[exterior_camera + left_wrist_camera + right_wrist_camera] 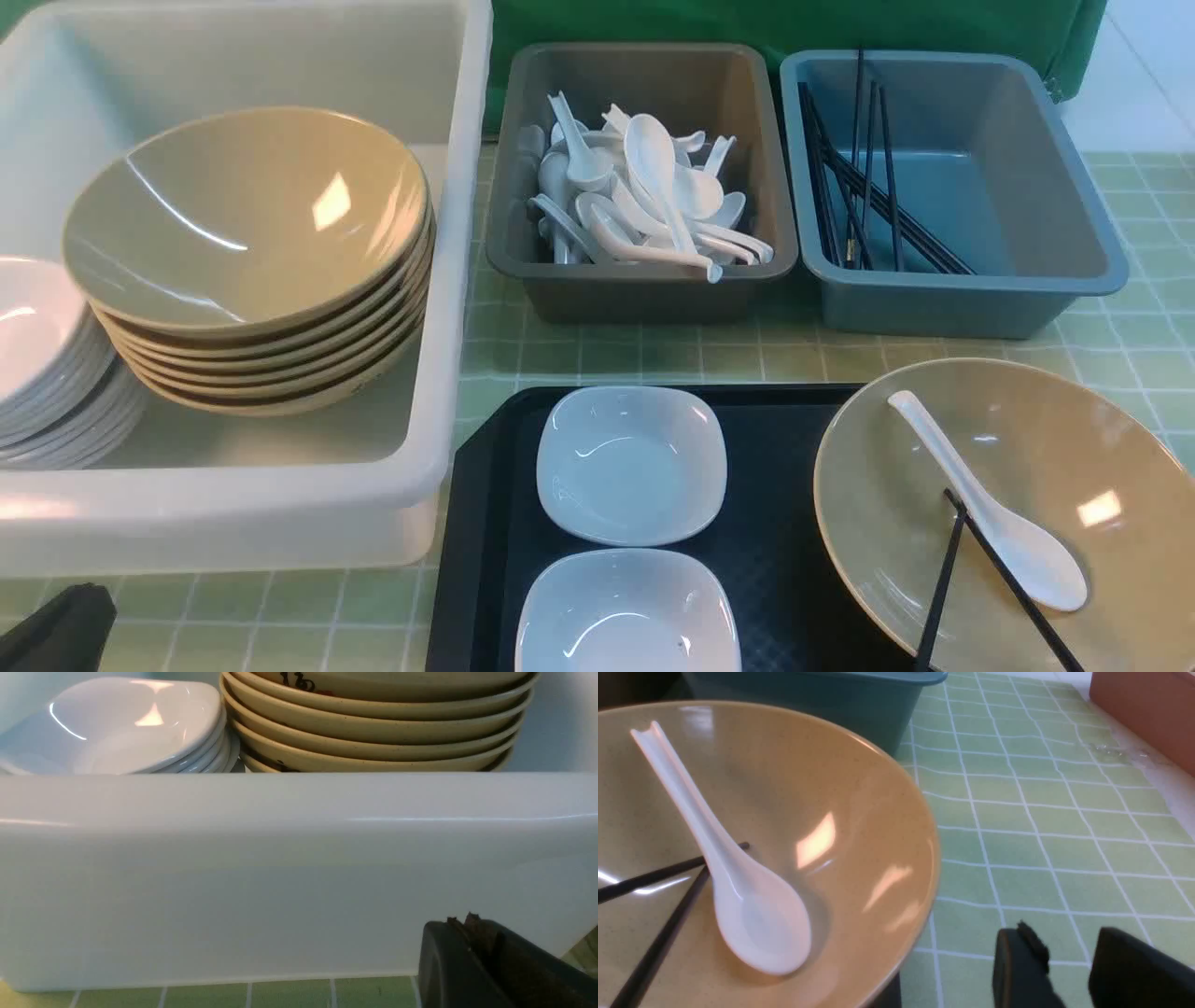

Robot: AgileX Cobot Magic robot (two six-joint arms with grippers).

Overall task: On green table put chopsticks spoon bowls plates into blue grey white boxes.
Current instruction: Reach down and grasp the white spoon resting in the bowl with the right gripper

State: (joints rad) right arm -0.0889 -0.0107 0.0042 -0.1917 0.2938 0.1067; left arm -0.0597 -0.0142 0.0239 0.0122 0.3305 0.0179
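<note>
A tan bowl [1102,467] sits on the black tray [485,523] at the front right, holding a white spoon [999,523] and two black chopsticks [943,579]. Two white square plates [631,465] [627,611] lie on the tray. The white box [439,308] holds stacked tan bowls [247,224] and white plates [37,355]. The grey box [644,280] holds spoons, the blue box [971,289] chopsticks. My left gripper [467,926] is shut and empty in front of the white box's wall [280,868]; it shows at the front view's lower left [56,630]. My right gripper [1069,947] is open, beside the tan bowl [859,812].
Green tiled tablecloth [653,355] shows between the boxes and the tray, and to the right of the bowl [1041,835]. A brown object [1148,704] stands beyond the table's right edge.
</note>
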